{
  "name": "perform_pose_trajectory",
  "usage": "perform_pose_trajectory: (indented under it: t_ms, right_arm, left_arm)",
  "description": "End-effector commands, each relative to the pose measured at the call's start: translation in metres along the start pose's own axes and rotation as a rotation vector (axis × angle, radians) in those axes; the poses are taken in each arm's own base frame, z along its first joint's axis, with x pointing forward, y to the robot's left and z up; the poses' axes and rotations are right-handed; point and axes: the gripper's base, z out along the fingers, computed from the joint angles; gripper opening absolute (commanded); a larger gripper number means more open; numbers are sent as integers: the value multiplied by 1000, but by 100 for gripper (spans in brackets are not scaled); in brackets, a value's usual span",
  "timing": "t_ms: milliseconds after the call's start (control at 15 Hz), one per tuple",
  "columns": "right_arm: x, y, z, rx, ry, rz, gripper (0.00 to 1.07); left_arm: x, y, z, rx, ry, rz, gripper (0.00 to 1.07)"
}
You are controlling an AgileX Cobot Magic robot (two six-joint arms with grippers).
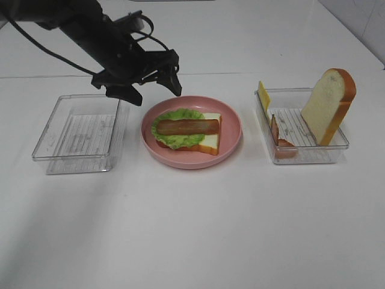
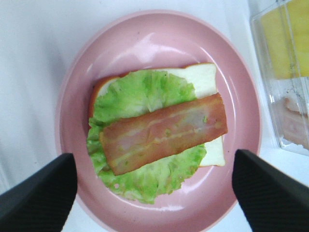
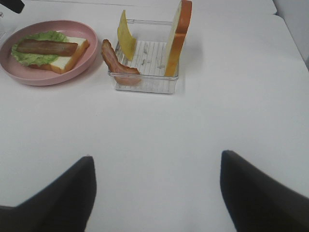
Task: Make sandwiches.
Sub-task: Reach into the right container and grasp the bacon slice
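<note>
the sandwich (image 1: 187,132) lies half built on the pink plate (image 1: 231,147), in the middle of the white counter (image 1: 192,229). its bottom layer is a bread slice (image 1: 210,143) with an orange-brown crust. a green lettuce leaf (image 1: 173,139) is spread over most of that slice, and a bacon strip (image 1: 187,127) lies flat along the top of the leaf.

the left pincer (image 1: 156,95) hangs above the far left edge of the plate, clear of the food. we see its fingers (image 2: 38,193) spread wide with the sandwich below and between them, and it has hold of nothing.

the right pincer (image 3: 157,164) appears only in its own wrist view. its two dark fingers (image 3: 260,193) stand wide apart above the counter, well apart from the right tray (image 1: 337,155), and nothing is in its grip.

that clear tray holds the remaining parts. a second bread slice (image 1: 328,105) stands on edge, tilted, at its right end. a yellow cheese square (image 1: 263,96) stands upright at its left end, and a second bacon strip (image 1: 275,129) leans against the left wall near the front corner.

a left tray (image 1: 45,147), also clear, sits just beside the plate on its other side.
</note>
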Motion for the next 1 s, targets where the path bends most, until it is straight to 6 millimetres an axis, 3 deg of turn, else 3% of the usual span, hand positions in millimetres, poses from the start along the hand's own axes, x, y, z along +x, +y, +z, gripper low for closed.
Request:
perform_pose_trajectory:
  t_ms: [67,333,667,800,933,1000]
  right_arm:
    - [1,0,-1,8,-19,-3,69]
    - [1,0,-1,8,-19,-3,69]
    - [1,0,-1,8,-19,-3,69]
    - [1,0,-1,8,-19,-3,69]
    - [1,0,-1,8,-19,-3,69]
    - [1,0,-1,8,-19,-3,69]
  left_arm:
    - [-5,-14,-43,-31,-26,92,83]
    - [7,-29,-120,-147,36,131,83]
    - [30,-32,-212,-377,22,109,83]
    - [37,-38,-234,-369,-27,123,83]
    - [67,-43,-276,-342,-85,172,83]
    - [80,-42,-287,-339,-94,188,83]
